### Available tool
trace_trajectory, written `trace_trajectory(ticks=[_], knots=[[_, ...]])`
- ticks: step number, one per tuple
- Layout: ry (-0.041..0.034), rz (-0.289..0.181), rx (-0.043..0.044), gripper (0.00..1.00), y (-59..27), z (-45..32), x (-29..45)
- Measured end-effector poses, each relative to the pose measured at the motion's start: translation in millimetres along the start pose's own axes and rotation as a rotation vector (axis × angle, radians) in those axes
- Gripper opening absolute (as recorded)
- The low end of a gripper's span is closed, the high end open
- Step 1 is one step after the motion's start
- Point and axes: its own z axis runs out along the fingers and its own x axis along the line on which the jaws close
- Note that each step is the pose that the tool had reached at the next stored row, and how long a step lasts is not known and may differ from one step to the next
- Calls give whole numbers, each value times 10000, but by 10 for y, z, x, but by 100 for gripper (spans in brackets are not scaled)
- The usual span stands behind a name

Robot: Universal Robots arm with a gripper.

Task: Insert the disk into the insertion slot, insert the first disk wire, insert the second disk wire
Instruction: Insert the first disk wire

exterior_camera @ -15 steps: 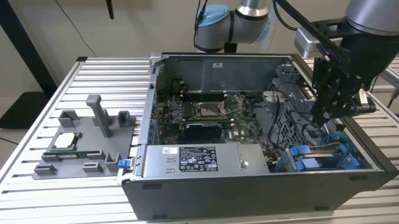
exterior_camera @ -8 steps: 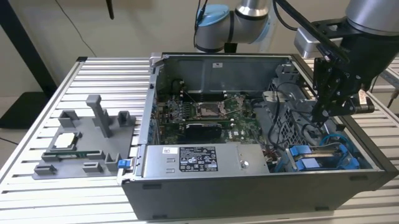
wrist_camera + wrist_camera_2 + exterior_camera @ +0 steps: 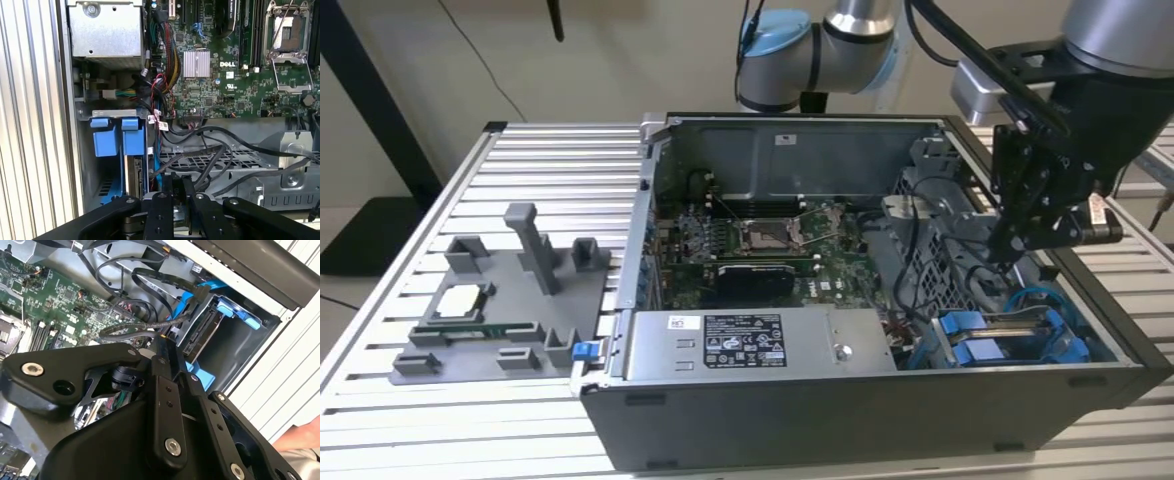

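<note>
The disk (image 3: pixel 133 176) stands edge-on in the insertion slot (image 3: pixel 1003 338), a grey bay with blue carrier tabs (image 3: pixel 106 142) at the case's corner on the exterior view's right. The disk's connector edge (image 3: pixel 202 335) faces up beside a blue wire (image 3: pixel 183 304). My gripper (image 3: pixel 1015 244) hangs just above the bay. In both wrist views its black fingers (image 3: pixel 165 200) stand close together, and a black braided wire (image 3: pixel 125 332) runs into the gripper's tip (image 3: pixel 162 340), which appears shut on it.
The open computer case (image 3: pixel 881 420) lies on a slatted metal table (image 3: pixel 440 430). Inside are the green motherboard (image 3: pixel 747 240), a power supply (image 3: pixel 747 345) and loose black cables (image 3: pixel 225 150). A grey fixture (image 3: pixel 520 300) stands on the table. A person's hand (image 3: pixel 300 436) is outside the case.
</note>
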Motion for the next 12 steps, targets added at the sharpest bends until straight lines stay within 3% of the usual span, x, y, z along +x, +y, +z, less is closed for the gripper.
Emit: trace_trajectory(ticks=[12], knots=[[47, 12, -212, 0, -107, 30, 73]])
